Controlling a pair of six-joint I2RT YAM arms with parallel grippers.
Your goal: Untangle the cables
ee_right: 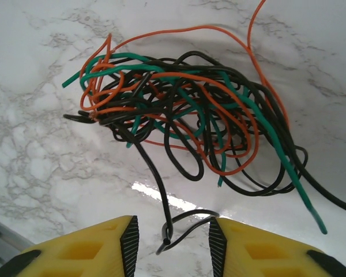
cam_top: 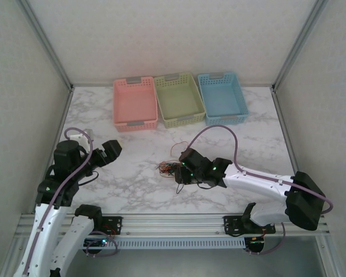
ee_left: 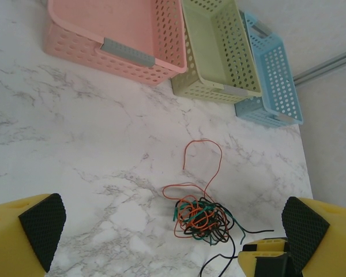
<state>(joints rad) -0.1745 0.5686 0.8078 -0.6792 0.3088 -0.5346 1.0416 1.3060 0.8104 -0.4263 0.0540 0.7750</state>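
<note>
The cables [cam_top: 169, 168] lie in one tangled ball of orange, teal and black wires [ee_right: 184, 121] on the marble table, with one long orange loop [ee_left: 205, 158] trailing toward the baskets. My right gripper [ee_right: 173, 239] is low at the near-right edge of the tangle. Its jaws stand a little apart, and a bent loop of black wire lies between the pads, ungripped. My left gripper [ee_left: 173, 231] is wide open and hangs above the table left of the tangle [ee_left: 205, 216], holding nothing. In the top view it [cam_top: 111, 150] is well clear of the wires.
Three baskets stand in a row at the back: pink [cam_top: 135, 104], green [cam_top: 179, 99] and blue [cam_top: 222, 97]. White walls with metal posts close in the table on both sides. A lilac hose [cam_top: 219, 130] arches over the right arm.
</note>
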